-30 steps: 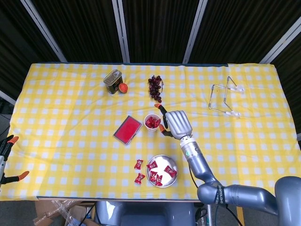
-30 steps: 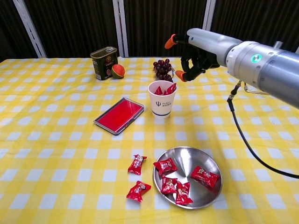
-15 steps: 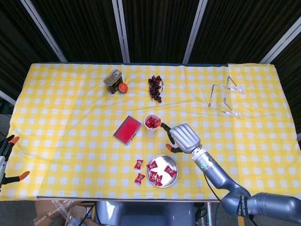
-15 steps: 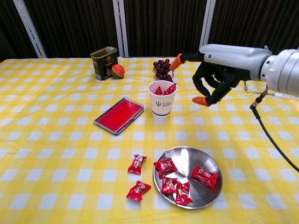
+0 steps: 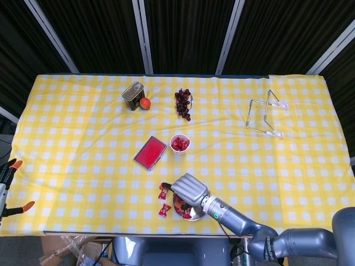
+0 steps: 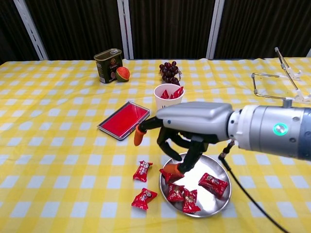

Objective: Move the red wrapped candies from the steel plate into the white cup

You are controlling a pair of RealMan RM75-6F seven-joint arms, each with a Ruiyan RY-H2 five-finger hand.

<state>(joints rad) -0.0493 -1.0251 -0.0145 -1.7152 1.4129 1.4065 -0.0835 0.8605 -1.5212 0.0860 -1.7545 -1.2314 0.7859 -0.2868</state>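
On the desk (image 6: 58,145), going left to right in the chest view: a tin (image 6: 108,65) with a small red-orange fruit (image 6: 122,74) touching it stands toward 11 o'clock, and a flat red case (image 6: 123,120) lies nearer the middle. Two candies (image 6: 142,171) lie loose on the cloth just at 9 o'clock of the plate (image 6: 221,194). The right hand (image 6: 182,131) hangs over the plate's 10 o'clock rim, palm down, fingers curled downward and apart, an orange fingertip (image 6: 173,169) above a candy at the rim. Three more candies lie in the plate, two together at 6 o'clock and one toward 3 o'clock. The cup (image 6: 168,101) stands well apart at 12 o'clock of the plate, red wrappers showing above its rim, with grapes (image 6: 169,72) behind it. A wire stand (image 6: 277,82) sits at far right. The head view shows the same hand (image 5: 189,190) covering the plate's left half. The left hand shows only at the head view's far left edge.
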